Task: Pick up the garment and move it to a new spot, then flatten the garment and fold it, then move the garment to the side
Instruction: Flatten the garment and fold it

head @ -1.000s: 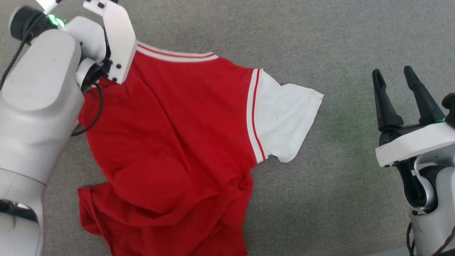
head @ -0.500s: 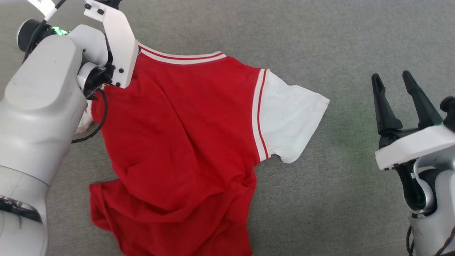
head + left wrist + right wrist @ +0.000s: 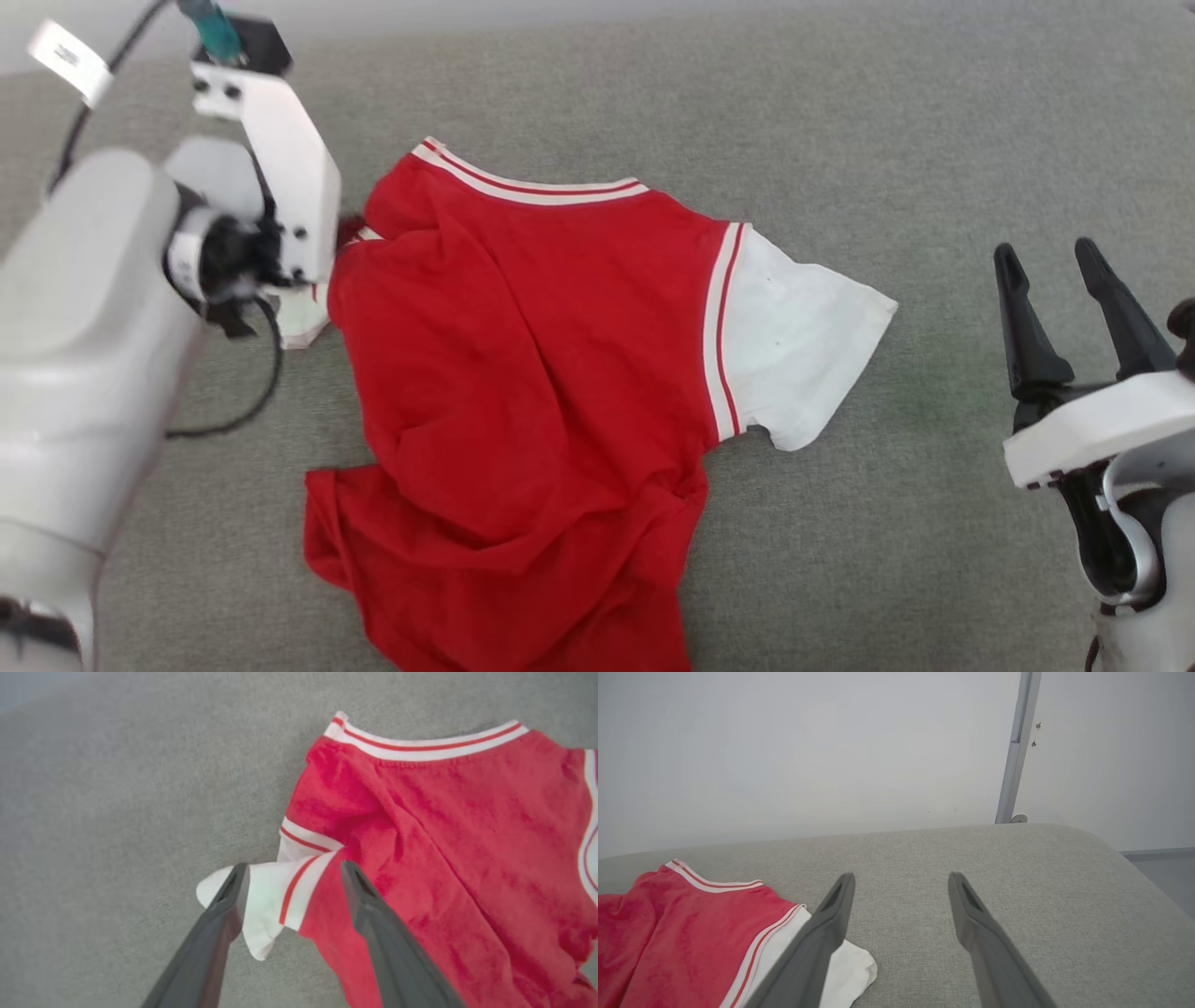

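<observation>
Gaping wide and empty, the left jaws are hanging over the bunched white sleeve [image 3: 267, 905] of the garment [image 3: 523, 392].
The right jaws are standing wide open, holding nothing, at the head view's lower right, well apart. The garment is lying rumpled mid-frame on the grey fabric surface [image 3: 934, 140]; placing looks done, while flattening, folding and moving aside are seemingly waiting.

1 garment [image 3: 523, 392], 2 hands (L hand [image 3: 294, 865], R hand [image 3: 1044, 247])
</observation>
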Robot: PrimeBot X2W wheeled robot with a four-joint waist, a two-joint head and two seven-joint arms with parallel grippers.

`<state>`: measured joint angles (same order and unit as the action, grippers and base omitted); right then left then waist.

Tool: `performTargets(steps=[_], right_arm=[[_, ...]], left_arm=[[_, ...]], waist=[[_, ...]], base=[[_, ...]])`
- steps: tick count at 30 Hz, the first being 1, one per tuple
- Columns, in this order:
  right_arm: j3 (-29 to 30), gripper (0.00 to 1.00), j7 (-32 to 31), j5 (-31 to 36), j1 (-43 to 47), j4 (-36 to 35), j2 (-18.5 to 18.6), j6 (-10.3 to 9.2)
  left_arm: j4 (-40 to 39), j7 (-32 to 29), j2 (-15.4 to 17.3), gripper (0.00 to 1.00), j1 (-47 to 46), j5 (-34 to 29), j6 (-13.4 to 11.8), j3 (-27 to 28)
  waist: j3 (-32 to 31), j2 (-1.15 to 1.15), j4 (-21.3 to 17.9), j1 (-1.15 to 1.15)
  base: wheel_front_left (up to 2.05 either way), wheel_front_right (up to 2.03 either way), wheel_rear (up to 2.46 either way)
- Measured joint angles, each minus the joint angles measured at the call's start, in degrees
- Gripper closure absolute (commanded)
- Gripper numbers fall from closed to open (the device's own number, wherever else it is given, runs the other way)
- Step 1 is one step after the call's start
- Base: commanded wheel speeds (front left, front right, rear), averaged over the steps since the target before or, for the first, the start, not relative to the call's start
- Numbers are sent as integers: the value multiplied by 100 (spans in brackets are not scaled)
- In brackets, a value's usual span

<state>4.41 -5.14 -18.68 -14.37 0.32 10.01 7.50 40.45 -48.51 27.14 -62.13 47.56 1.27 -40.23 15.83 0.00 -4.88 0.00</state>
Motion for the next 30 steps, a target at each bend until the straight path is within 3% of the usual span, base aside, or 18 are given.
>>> performTargets(steps=[9, 15, 16, 17, 23, 30], right_arm=[[79, 0, -176, 52, 148, -220, -45, 0], [15, 0, -225, 51, 122, -253, -54, 0], [12, 0, -225, 51, 101, -250, -53, 0], [12, 0, -225, 49, 82, -247, -53, 0], [7, 0, -216, 46, 87, -187, -5, 0], [124, 0, -233, 79, 160, -188, 91, -1]], left_arm=[[-1655, -989, 372, 0, 883, 122, -839, -233], [-2086, -1021, 446, 0, 1298, 143, -1120, -255], [-2084, -1006, 427, 55, 1350, 158, -1135, -257], [-2081, -962, 414, 100, 1382, 192, -1132, -235], [-2172, -949, 408, 100, 1445, 293, -1078, -198], [-2997, -949, 669, 100, 1911, 435, -1162, -156]], waist=[[-57, 0, 119, 0], [51, 0, 121, 0], [67, 0, 122, 0], [79, 0, 125, 0], [32, 0, 198, 0], [-131, 0, 455, 0]], base=[[0, 0, 0], [0, 0, 0], [0, 0, 0], [0, 0, 0], [0, 0, 0], [0, 0, 0]])
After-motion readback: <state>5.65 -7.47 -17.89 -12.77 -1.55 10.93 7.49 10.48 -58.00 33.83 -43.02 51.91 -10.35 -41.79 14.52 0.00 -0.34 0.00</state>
